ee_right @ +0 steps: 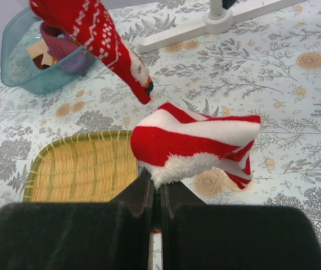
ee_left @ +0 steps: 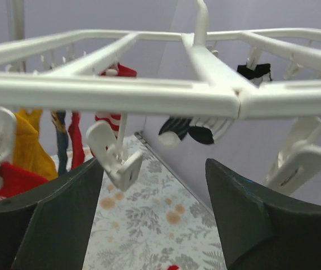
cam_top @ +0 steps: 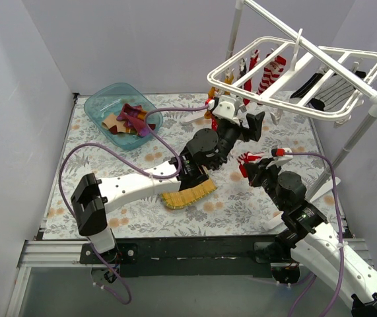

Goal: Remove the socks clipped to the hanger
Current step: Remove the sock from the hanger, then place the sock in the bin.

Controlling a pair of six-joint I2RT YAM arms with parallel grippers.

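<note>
The white grid hanger (cam_top: 294, 69) hangs at the back right; its frame (ee_left: 149, 95) fills the top of the left wrist view. Red-and-white striped (cam_top: 271, 72), black (cam_top: 312, 89) and black-and-white (cam_top: 339, 89) socks hang from it. My left gripper (cam_top: 247, 125) is open and empty just under the hanger's near-left edge; an empty clip (ee_left: 118, 160) dangles by its left finger (ee_left: 53, 219). Yellow (ee_left: 31, 146) and red (ee_left: 8, 183) socks hang to its left. My right gripper (ee_right: 156, 185) is shut on a red-and-white striped sock (ee_right: 199, 143) above the table.
A teal bin (cam_top: 119, 112) at the back left holds several socks. A yellow woven mat (cam_top: 188, 193) lies under the left arm. The white pole stand (cam_top: 366, 125) rises at the right; its base (ee_right: 216, 22) lies on the floral cloth. A red patterned sock (ee_right: 98, 34) hangs nearby.
</note>
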